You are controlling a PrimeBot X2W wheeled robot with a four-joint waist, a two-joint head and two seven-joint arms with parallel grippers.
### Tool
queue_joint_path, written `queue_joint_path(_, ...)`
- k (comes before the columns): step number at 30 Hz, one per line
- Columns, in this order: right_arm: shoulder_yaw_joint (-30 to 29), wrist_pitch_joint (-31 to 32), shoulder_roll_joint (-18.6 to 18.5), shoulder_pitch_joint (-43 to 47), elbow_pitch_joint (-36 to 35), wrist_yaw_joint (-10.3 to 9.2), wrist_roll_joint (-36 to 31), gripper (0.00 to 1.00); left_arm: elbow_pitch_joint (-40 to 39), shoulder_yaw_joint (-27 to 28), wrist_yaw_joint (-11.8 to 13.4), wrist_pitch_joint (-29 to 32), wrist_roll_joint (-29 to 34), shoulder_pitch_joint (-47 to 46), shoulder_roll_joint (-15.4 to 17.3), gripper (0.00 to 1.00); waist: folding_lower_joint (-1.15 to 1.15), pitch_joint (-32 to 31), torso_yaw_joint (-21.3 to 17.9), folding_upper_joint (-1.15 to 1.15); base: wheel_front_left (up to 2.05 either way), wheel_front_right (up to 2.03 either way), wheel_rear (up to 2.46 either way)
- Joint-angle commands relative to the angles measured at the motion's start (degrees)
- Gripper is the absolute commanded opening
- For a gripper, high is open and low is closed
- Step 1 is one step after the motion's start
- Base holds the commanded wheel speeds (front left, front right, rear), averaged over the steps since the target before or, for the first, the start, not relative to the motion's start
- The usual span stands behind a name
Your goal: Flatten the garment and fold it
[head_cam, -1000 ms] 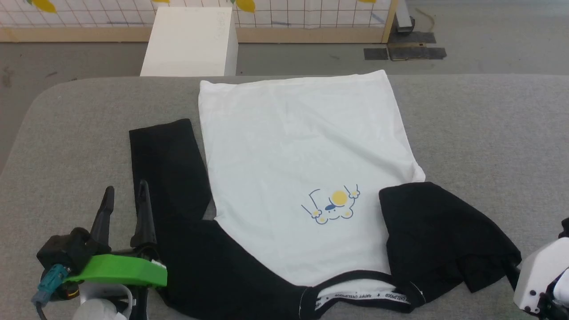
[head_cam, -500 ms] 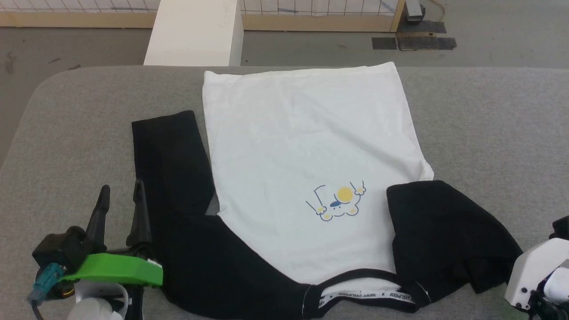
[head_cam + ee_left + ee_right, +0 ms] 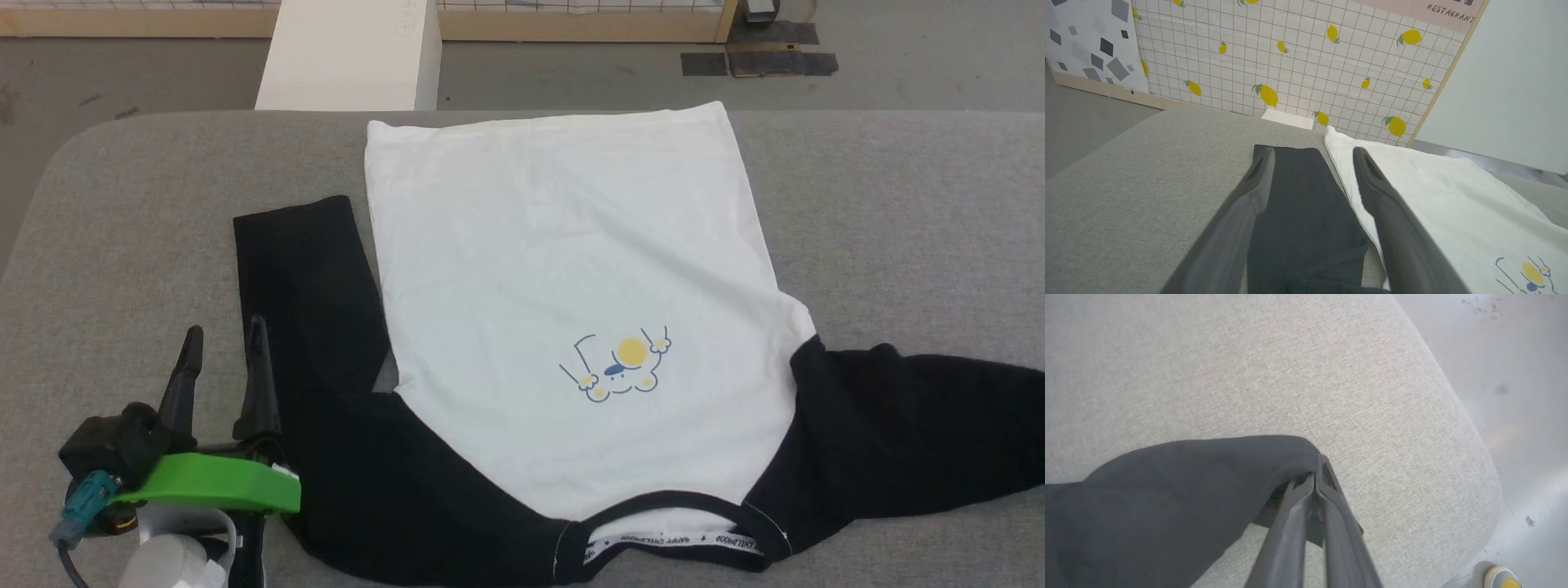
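The garment (image 3: 563,269), a white fabric T-shirt with black raglan sleeves, black neck trim and a small blue-and-yellow cartoon print (image 3: 619,369) on the chest, lies front up on the grey fabric-covered worktop (image 3: 898,204). Its neck is at the near edge and its hem reaches the far edge. The white body lies flat with few wrinkles.

The black sleeve on the left (image 3: 302,286) is turned up beside the body, its cuff pointing far. The black sleeve on the right (image 3: 906,433) stretches out sideways to the right.

In the right wrist view the right end effector (image 3: 1316,469) is clenched on the cuff end of that stretched sleeve (image 3: 1167,490), well above the worktop near its rounded right corner.

The left end effector (image 3: 225,327) sits at the near left with its fingers spread and nothing between them. In the left wrist view (image 3: 1313,151) they frame the turned-up sleeve (image 3: 1298,212).

Beyond the far edge stand a white rectangular box (image 3: 351,53) and a lemon-patterned grid wall panel (image 3: 1290,61).
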Motion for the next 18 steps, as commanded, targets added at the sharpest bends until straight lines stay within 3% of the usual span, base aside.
queue_joint_path(1,-1.2,0.5,-0.1,-1.3,-1.1,-0.1,-1.3,0.0,0.0,-0.1,0.0,0.2,-0.8,-1.0,0.4,1.0,0.0,0.2,0.3,0.0,0.0,0.0,0.0)
queue_joint_path(10,-6.7,-0.9,-2.7,-4.5,-3.3,-0.1,-4.4,0.0,0.5,-0.3,0.0,0.2,-1.3,-1.2,0.7,1.0,0.0,0.4,1.3,0.0,0.0,0.0,0.0)
queue_joint_path(14,-5.8,-2.8,-4.8,-5.7,-2.4,-0.1,-4.0,0.0,0.8,-0.3,0.1,0.1,-1.4,-0.9,0.7,1.0,0.0,-0.3,1.2,0.0,0.0,0.0,0.0)
queue_joint_path(18,-0.9,-4.6,-7.9,-6.5,-1.5,-0.1,-2.4,0.0,1.0,-0.6,0.2,0.1,-1.5,-0.6,0.6,1.0,0.0,-1.3,1.0,0.0,0.0,0.0,0.0)
